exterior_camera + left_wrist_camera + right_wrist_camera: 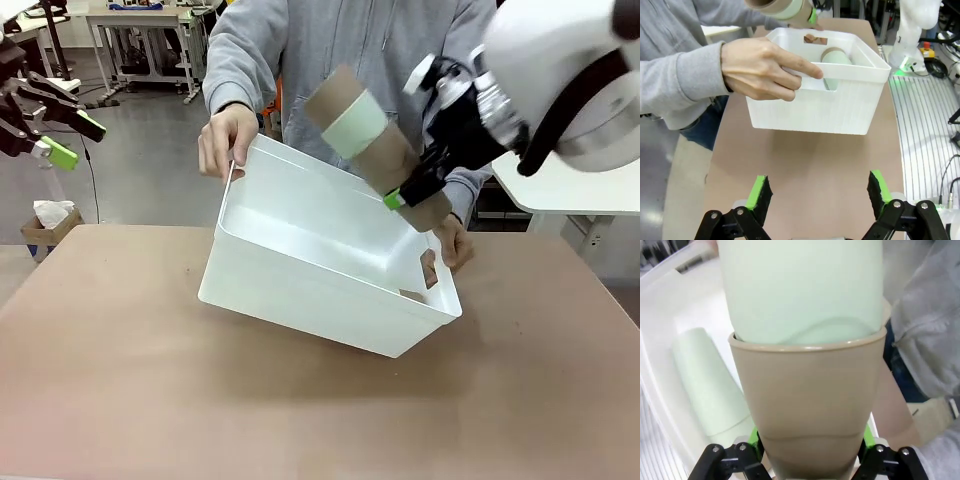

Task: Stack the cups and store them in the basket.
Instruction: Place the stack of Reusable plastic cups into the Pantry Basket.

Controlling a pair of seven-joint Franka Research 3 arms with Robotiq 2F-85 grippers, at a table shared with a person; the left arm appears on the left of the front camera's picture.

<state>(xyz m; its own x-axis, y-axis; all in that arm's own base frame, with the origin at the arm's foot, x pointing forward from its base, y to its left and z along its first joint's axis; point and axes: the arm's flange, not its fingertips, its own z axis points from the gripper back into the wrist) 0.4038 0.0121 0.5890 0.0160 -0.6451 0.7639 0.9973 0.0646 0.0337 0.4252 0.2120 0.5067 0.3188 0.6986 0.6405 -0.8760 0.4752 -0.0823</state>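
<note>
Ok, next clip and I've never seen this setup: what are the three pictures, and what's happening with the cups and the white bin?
Two robot arms share a table with a person. The front view looks across it. The right gripper is shut on a stack of cups, brown and mint, above the basket, which the person's hands tilt toward the robot. The other two pictures come from cameras on the wrists. The left gripper hangs open, holding nothing. A mint cup already lies inside.

White basket, mint-and-taupe cups
</note>
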